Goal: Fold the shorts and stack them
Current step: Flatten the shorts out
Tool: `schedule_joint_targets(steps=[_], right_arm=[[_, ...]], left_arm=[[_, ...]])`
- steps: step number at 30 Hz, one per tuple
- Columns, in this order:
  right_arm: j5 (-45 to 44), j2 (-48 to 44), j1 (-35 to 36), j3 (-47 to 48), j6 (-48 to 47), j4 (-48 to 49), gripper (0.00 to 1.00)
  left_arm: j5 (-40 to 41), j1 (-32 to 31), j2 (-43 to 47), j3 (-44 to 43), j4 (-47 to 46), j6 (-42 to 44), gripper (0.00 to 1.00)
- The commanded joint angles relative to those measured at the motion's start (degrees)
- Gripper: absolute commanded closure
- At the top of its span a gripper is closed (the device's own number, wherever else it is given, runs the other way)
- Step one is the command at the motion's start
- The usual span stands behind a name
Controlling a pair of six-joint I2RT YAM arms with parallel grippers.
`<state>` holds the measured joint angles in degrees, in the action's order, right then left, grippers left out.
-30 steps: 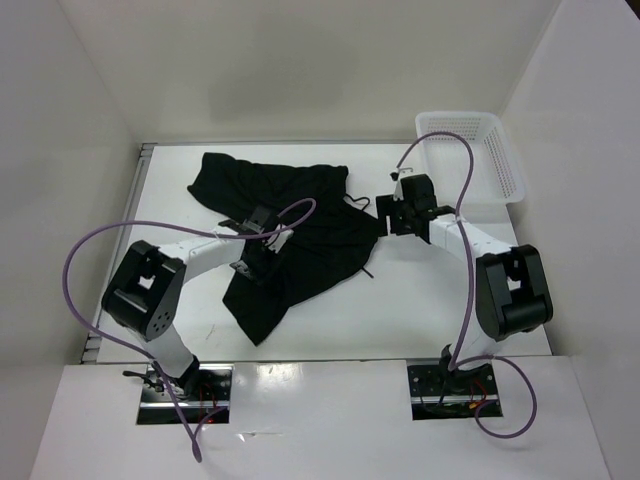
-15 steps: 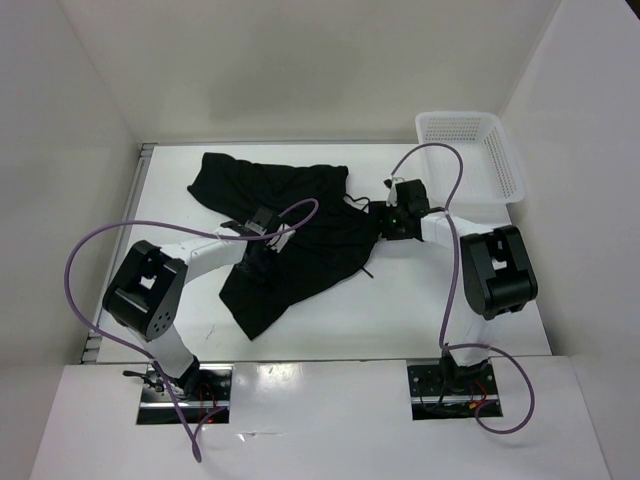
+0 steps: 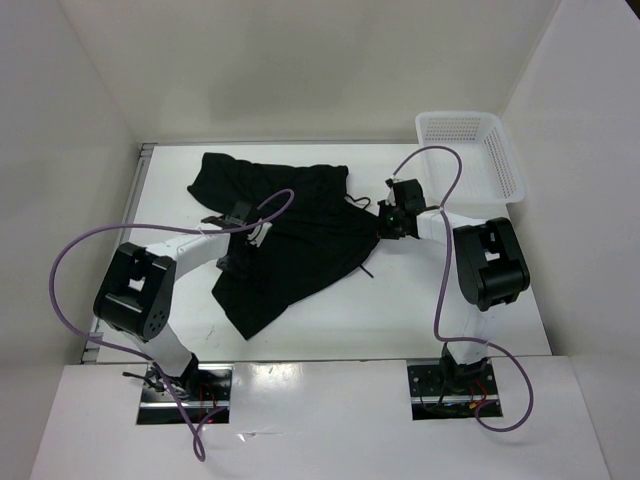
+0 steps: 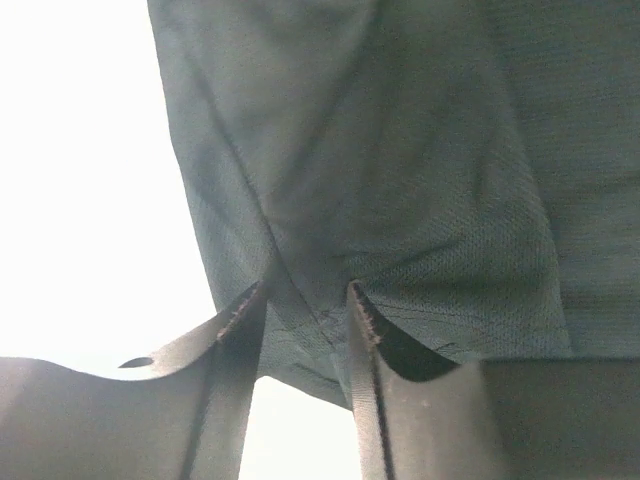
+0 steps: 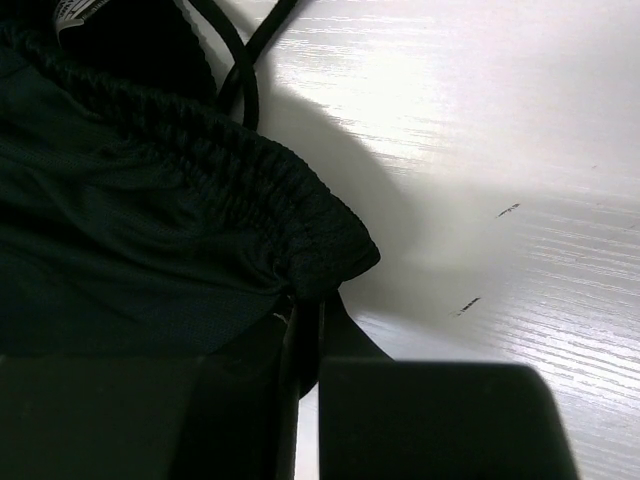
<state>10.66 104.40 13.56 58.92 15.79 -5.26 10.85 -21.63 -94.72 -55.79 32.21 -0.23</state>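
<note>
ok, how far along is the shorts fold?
Done: nothing folded yet; the shorts lie rumpled and spread on the table. In hand: the right tool pinches the waistband at its corner, and the left tool is closing over the fabric near an edge. To do: flatten, fold, stack.

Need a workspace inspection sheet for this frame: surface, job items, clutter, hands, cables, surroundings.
Surface: white table; a few small dark marks in the right wrist view.
Job's things: black shorts lying crumpled and unfolded; drawstring loose on the table.
Clutter: white basket at the far right corner, apart from the shorts.
Hands: left hand partly open over the fabric; right hand shut on the waistband edge.
Cables: purple cables loop off both arms; the left one crosses above the shorts.
Surroundings: white walls; nothing else seen.
</note>
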Motion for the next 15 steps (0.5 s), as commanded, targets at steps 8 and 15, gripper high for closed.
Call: schedule_joint_targets(steps=[8, 15], right_arm=[[-3.01, -4.29, 0.06, -0.9, -5.85, -1.77, 1.0], [-3.7, -6.67, 0.06, -2.57, -9.73, -2.3, 1.0]], left_arm=[[-0.74, 6.33, 2.96, 0.86, 3.04, 0.23, 0.91], [-1.36, 14.31, 2.96, -3.97, 2.52, 0.23, 1.0]])
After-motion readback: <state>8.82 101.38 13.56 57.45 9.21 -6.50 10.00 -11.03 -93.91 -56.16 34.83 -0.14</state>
